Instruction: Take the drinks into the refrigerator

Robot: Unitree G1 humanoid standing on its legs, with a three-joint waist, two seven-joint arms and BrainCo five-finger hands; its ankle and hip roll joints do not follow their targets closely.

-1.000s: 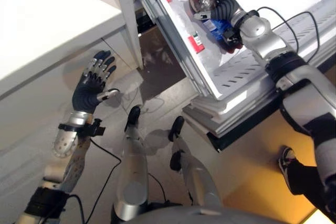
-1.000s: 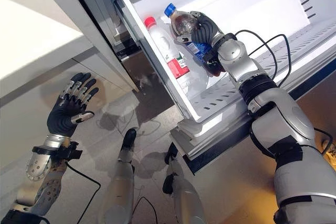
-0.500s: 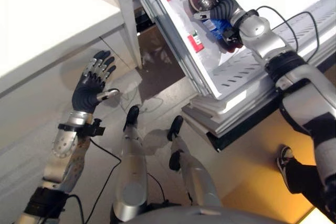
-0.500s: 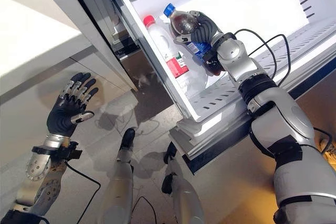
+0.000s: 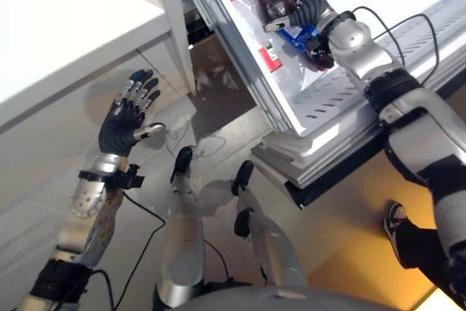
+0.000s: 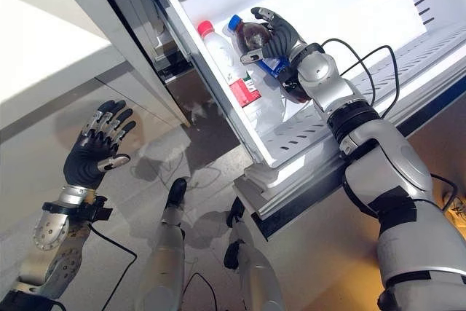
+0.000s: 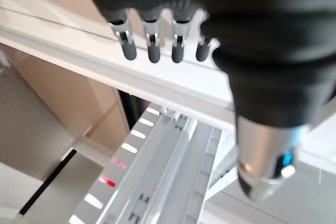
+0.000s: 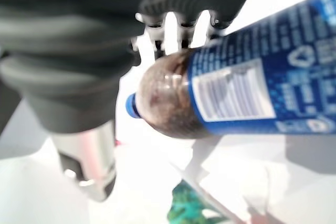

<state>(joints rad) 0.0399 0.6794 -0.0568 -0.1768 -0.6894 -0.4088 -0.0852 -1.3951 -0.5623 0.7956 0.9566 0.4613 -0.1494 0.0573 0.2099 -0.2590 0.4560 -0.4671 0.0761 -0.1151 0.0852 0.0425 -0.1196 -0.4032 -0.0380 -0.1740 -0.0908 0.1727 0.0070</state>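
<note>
A cola bottle (image 6: 251, 34) with a blue cap and a blue label lies tilted on the open refrigerator's white shelf (image 6: 306, 136). Its cap end is close beside a clear bottle (image 6: 229, 71) with a red cap and a red label. My right hand (image 6: 282, 34) is at the cola bottle's far side, open, with its fingers straightened and its thumb spread below the bottle's shoulder. The right wrist view has the cola bottle (image 8: 231, 98) past the straight fingers (image 8: 157, 38). My left hand (image 5: 124, 125) is raised at the left, open and holding nothing.
A white cabinet (image 5: 58, 27) stands at the left, beside the refrigerator's grey frame (image 5: 171, 20). The lower shelves and the door edge (image 5: 313, 172) jut out toward me. A person's shoe (image 5: 397, 218) is on the orange floor at the lower right.
My right hand's fingers have uncurled from the cola bottle. The bottle's cap end has shifted toward me, toward the clear bottle. The left hand has stayed still.
</note>
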